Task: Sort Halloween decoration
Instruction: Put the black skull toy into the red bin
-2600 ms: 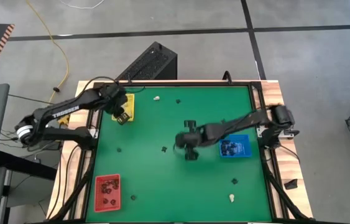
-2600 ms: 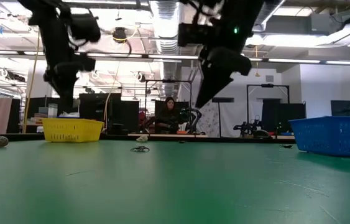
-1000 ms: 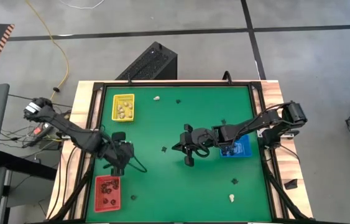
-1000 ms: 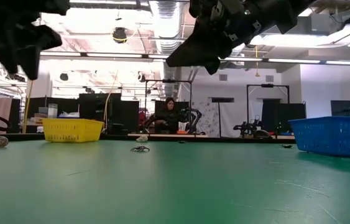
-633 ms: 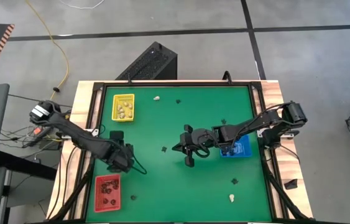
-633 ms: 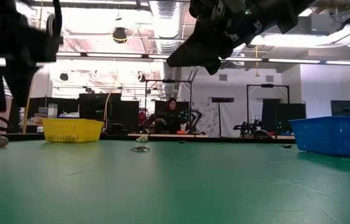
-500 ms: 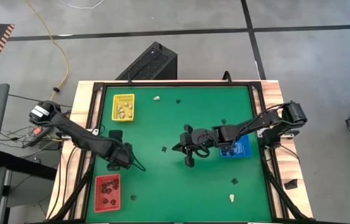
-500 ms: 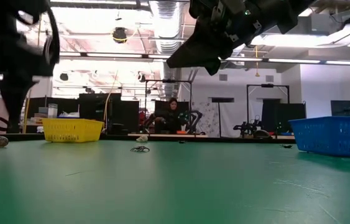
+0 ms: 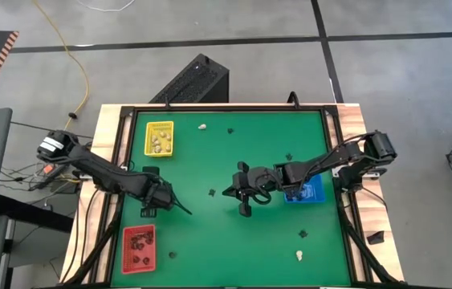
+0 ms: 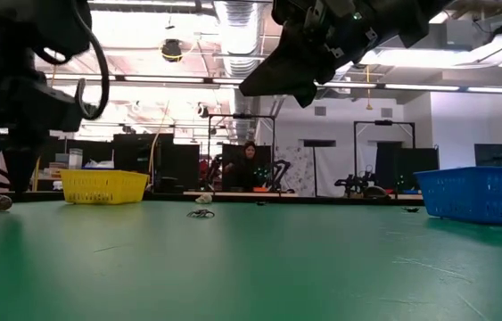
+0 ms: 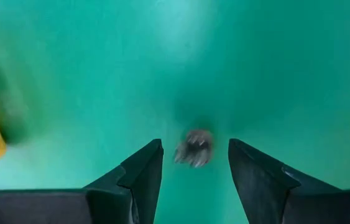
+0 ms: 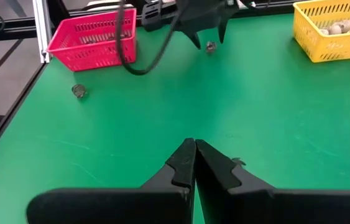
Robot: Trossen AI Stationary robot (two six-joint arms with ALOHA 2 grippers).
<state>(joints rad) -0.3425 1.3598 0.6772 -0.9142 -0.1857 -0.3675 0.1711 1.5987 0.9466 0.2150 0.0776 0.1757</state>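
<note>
We see the left gripper (image 9: 154, 193) low over the green table (image 9: 234, 241), on its left side between the yellow tray (image 9: 160, 138) and the red tray (image 9: 138, 247). Its fingers (image 11: 142, 168) are spread apart and hold nothing; a small dark trinket (image 11: 194, 148) lies on the mat between the tips, touching neither. From the right wrist the same trinket (image 12: 210, 46) shows directly under those open fingers, near the red tray (image 12: 94, 38).

The right gripper (image 9: 244, 191) hangs above the middle of the table, left of the blue tray (image 9: 303, 190). Its fingers (image 12: 190, 163) are pressed together, nothing between them.

We note cream pieces (image 9: 158, 142) in the yellow tray and dark pieces (image 9: 138, 240) in the red one. Loose trinkets are scattered on the mat: a cream one (image 9: 202, 126) near the far edge, another cream one (image 9: 299, 255) near the front, a dark one (image 9: 211, 193) near the centre.

In the low view a person (image 10: 249, 165) sits in the room beyond the table.
</note>
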